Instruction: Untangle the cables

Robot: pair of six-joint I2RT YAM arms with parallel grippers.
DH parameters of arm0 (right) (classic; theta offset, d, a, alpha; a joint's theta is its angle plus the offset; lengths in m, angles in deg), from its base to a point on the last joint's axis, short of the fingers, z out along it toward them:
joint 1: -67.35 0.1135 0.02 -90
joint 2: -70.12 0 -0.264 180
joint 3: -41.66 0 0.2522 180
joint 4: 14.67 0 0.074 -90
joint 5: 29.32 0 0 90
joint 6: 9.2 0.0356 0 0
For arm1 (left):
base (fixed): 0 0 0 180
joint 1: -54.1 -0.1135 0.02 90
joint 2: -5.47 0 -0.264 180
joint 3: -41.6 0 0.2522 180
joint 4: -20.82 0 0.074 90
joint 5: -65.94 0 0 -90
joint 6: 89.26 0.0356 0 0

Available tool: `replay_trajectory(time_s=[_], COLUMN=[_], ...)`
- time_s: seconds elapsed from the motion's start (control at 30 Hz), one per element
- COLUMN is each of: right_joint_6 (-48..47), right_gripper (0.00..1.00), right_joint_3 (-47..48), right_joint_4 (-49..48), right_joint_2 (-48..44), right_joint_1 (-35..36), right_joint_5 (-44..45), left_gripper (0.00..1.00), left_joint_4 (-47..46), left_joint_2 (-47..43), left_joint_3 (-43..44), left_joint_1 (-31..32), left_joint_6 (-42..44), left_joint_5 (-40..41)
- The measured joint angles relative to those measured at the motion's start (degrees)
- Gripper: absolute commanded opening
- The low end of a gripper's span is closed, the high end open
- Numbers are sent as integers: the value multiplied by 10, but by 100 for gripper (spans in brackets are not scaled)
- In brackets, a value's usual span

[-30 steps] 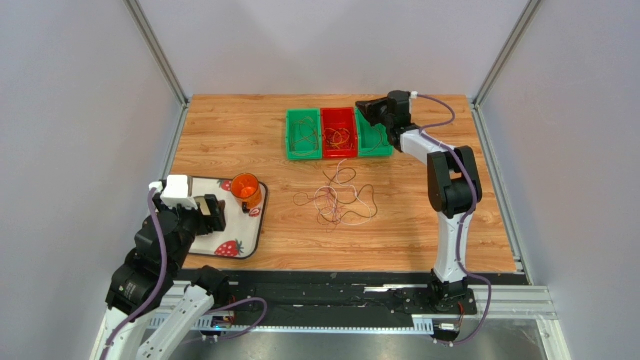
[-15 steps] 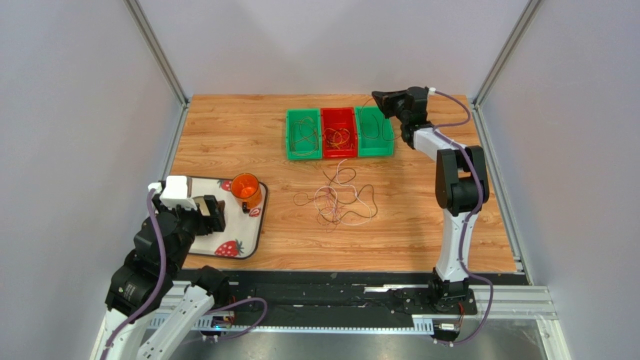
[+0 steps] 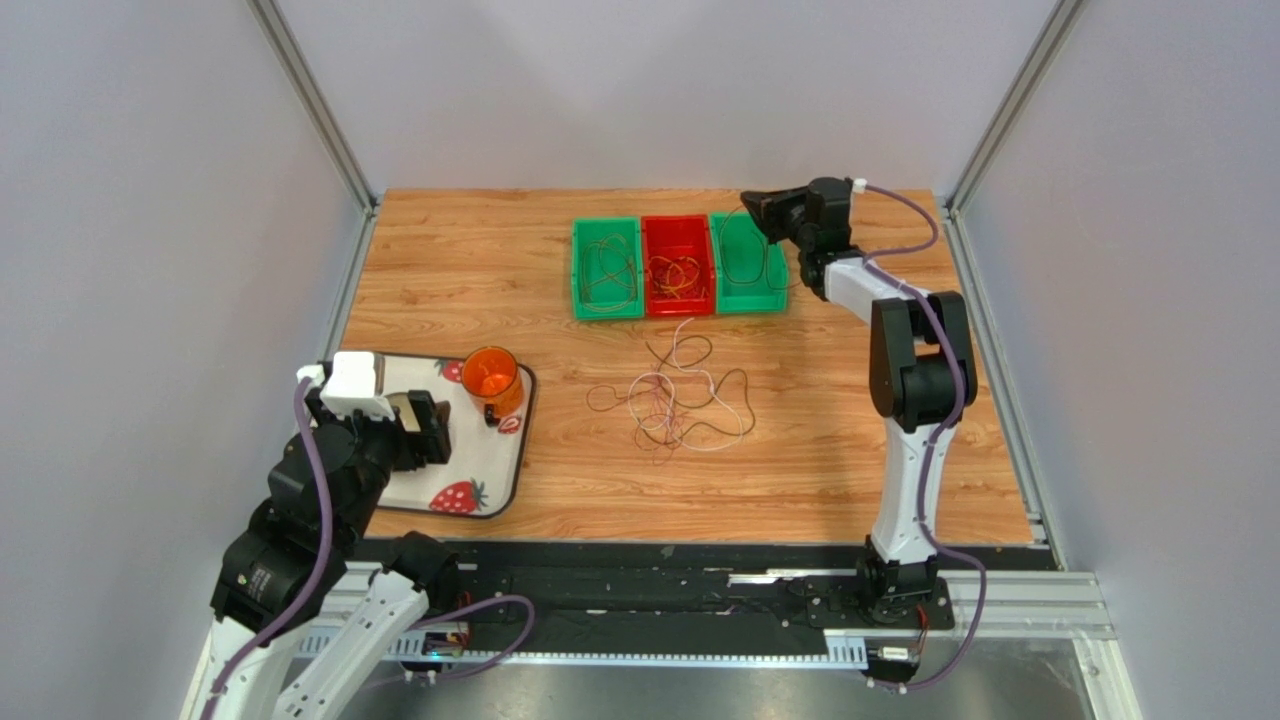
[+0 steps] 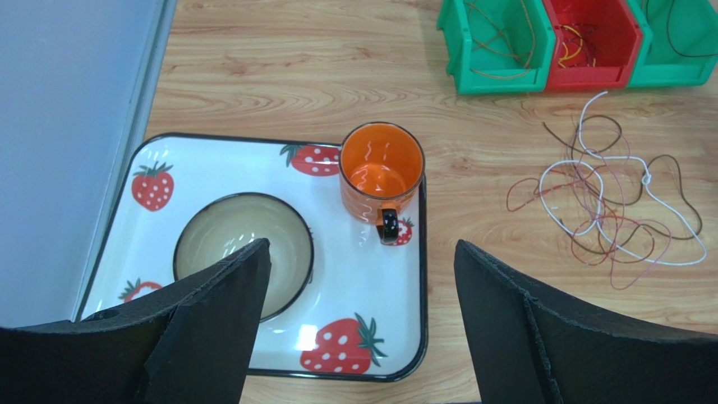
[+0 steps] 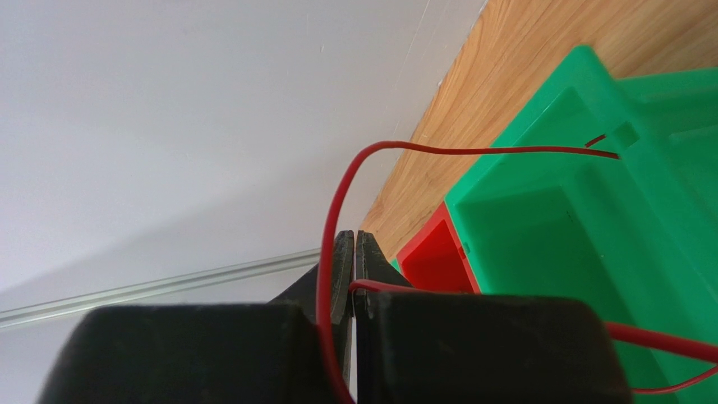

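Observation:
A tangle of thin cables (image 3: pixel 679 393) in dark red, brown and whitish lies on the wooden table in front of the bins, and the left wrist view has the same cables (image 4: pixel 608 195) at its right. Sorted wires lie in the left green bin (image 3: pixel 606 270), the red bin (image 3: pixel 678 266) and the right green bin (image 3: pixel 747 264). My right gripper (image 3: pixel 763 203) is above the right green bin's far corner, shut on a red cable (image 5: pixel 438 150) that arcs over the bin. My left gripper (image 4: pixel 362 261) stands open over the strawberry tray, holding nothing.
A white strawberry tray (image 3: pixel 504 473) at the near left carries an orange mug (image 3: pixel 492 378) and a beige bowl (image 4: pixel 241 247). Grey walls with metal posts close in the table on three sides.
My right gripper has swung up and to the right from over the right green bin to its far corner, with the red cable pinched in it. The left arm has stayed still.

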Motion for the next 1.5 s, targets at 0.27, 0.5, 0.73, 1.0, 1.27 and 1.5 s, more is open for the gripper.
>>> replay_trajectory(time_s=[0.27,0.5,0.73,1.0,1.27,1.5], right_joint_6=[-19,-23,-49,-129,-224,-336], right_gripper=[37,45,53,54,47,42], right_joint_3=[35,37,40,177,254,208], right_joint_4=[13,23,147,385,499,542], right_joint_2=[2,2,-14,-14,-7,-38], right_joint_1=[28,42,47,59,89,96], right_joint_5=[-8,-7,36,114,157,199], left_gripper=[88,88,88,88,88,83], left_joint_4=[0,-2,-3,-3,-3,-3], left_joint_2=[-1,-13,-19,-26,-26,-26], left_joint_3=[0,-2,-2,-2,-2,-2], left_joint_1=[0,0,0,0,0,0], left_joint_6=[0,0,0,0,0,1], left_joint_5=[-2,-4,-7,-9,-11,-13])
